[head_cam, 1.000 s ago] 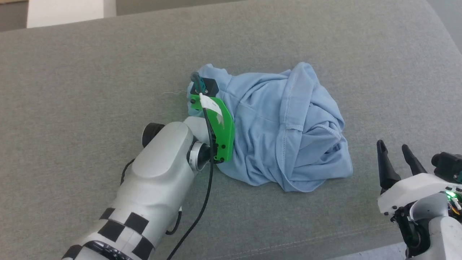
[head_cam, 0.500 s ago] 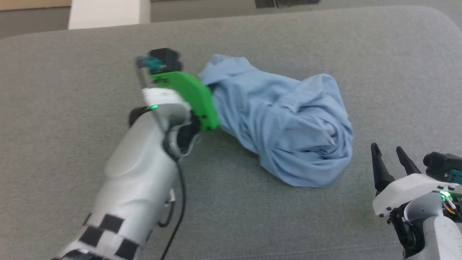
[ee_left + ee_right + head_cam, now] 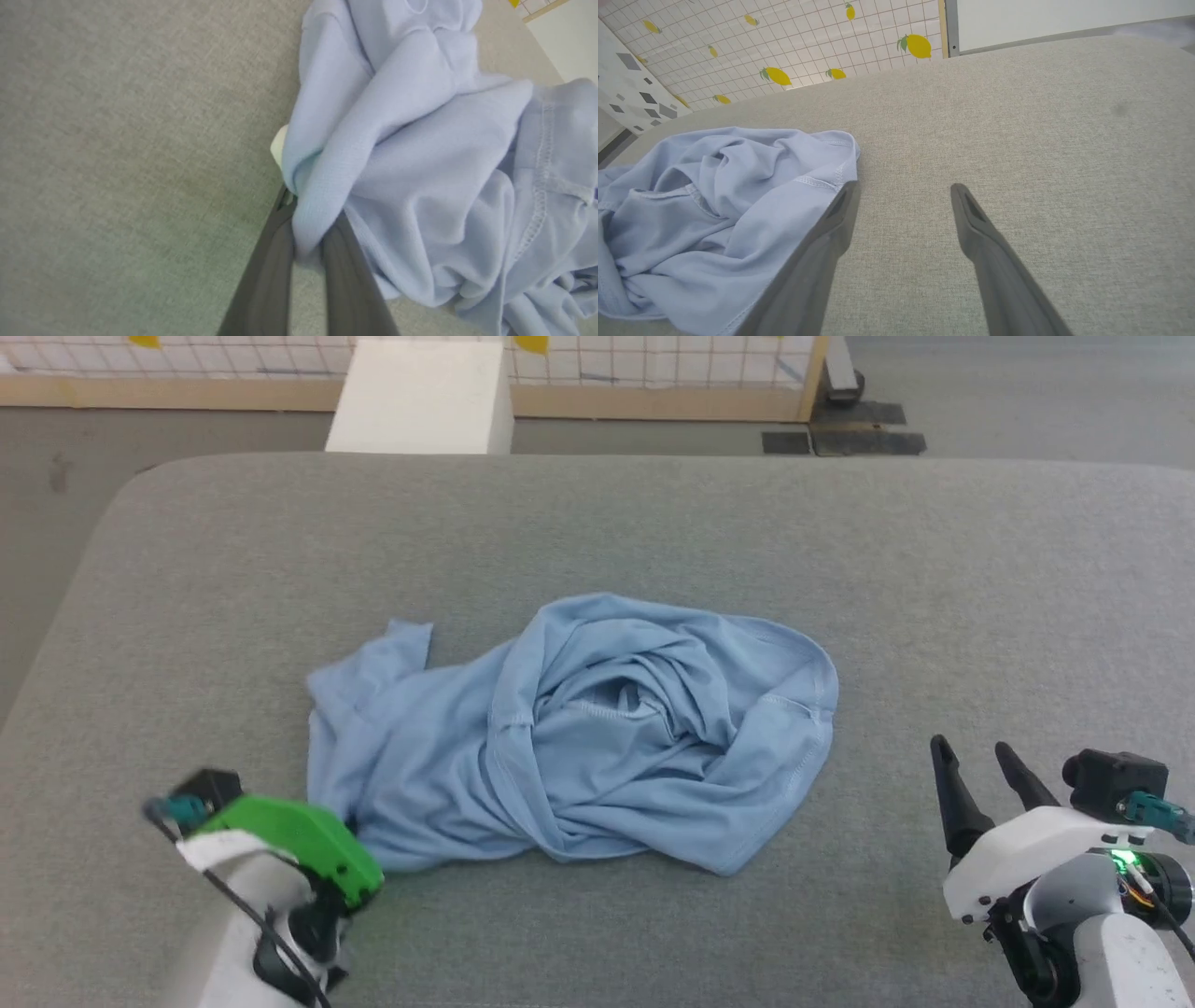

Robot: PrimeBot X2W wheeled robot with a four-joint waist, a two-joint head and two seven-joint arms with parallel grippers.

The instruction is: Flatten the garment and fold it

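Note:
The light blue garment [image 3: 579,737] lies crumpled in a wide heap on the middle of the grey padded table [image 3: 653,523], twisted folds at its centre and a loose flap reaching left. My left gripper [image 3: 310,210] is shut on a thick fold at the garment's [image 3: 420,163] near-left edge, and a small white patch peeks out beside that fold. In the head view the green wrist mount [image 3: 289,840] covers those fingers. My right gripper [image 3: 971,747] stands open and empty just right of the heap. In the right wrist view it [image 3: 903,186] hovers over bare table beside the garment's [image 3: 714,200] hem.
The table's rounded left corner [image 3: 103,541] and far edge drop to the floor. A white box [image 3: 420,397] and a wood-framed gridded panel [image 3: 653,401] stand beyond the far edge. A lemon-patterned tiled wall [image 3: 784,46] shows in the right wrist view.
The head camera has tilted up. My left gripper has shut on the garment's left edge and dragged it left and toward me, spreading the heap wider. The right gripper stays open.

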